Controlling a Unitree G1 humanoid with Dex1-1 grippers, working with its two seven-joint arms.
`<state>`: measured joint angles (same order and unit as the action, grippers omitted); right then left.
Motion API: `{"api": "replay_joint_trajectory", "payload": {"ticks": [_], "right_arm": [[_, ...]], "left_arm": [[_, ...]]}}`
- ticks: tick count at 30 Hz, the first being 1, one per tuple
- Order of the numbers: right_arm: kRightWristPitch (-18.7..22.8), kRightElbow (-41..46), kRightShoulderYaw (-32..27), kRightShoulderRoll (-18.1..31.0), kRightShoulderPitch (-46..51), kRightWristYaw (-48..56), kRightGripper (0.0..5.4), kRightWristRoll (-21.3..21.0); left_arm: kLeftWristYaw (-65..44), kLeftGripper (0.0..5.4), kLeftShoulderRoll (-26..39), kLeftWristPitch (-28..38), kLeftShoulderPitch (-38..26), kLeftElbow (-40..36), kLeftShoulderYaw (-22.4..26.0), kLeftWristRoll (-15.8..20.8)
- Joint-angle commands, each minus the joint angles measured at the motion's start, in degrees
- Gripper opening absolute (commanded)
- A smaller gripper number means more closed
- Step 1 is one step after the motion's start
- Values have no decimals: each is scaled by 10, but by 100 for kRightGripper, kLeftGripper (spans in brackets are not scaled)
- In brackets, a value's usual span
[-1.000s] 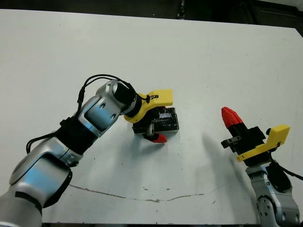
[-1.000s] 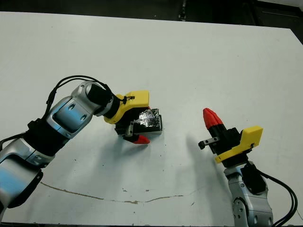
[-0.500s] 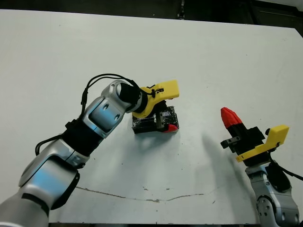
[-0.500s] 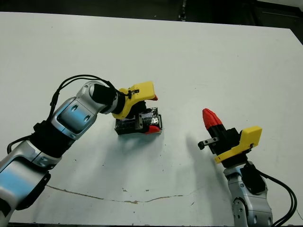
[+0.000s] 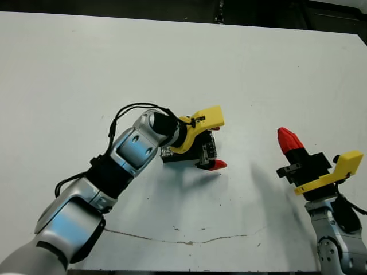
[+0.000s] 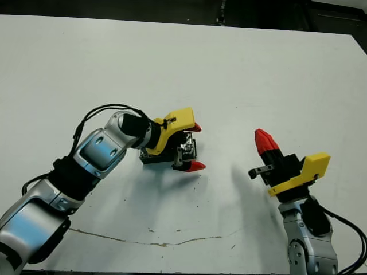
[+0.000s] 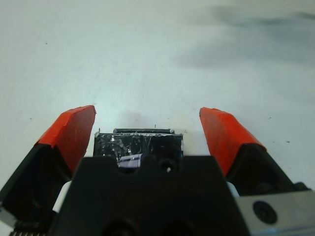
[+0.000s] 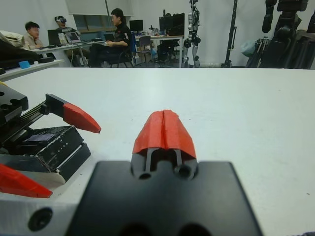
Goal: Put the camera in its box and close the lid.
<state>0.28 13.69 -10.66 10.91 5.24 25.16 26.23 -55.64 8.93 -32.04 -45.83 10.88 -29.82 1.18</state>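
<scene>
We judge the task nearly done: the lid (image 6: pixel 170 152) sits on the box, our left claw (image 6: pixel 195 147) spread wide over it, right claw (image 6: pixel 265 142) closed nearby.

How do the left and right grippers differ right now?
The left gripper is open, one red finger on each side of the black lid; the right gripper is shut, tips pressed into one point. The left reaches over the lid at mid-table; the right stands apart by the table's right side, holding nothing. Both have red tips and yellow housings.
</scene>
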Motion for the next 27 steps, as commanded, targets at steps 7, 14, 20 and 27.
{"api": "replay_joint_trajectory", "payload": {"ticks": [7,14,20,27], "right_arm": [[8,-4,-28,14,2,-4,0,6],[6,-3,-42,12,-3,-10,0,15],[-3,-11,-54,14,-8,-11,0,14],[-25,-25,-53,8,-10,4,0,12]], "left_arm": [[-17,537,-8,-31,12,-50,39,67],[46,537,3,-20,27,-100,92,76],[83,537,-14,4,46,-114,137,108],[102,537,-4,35,80,-193,232,196]]}}
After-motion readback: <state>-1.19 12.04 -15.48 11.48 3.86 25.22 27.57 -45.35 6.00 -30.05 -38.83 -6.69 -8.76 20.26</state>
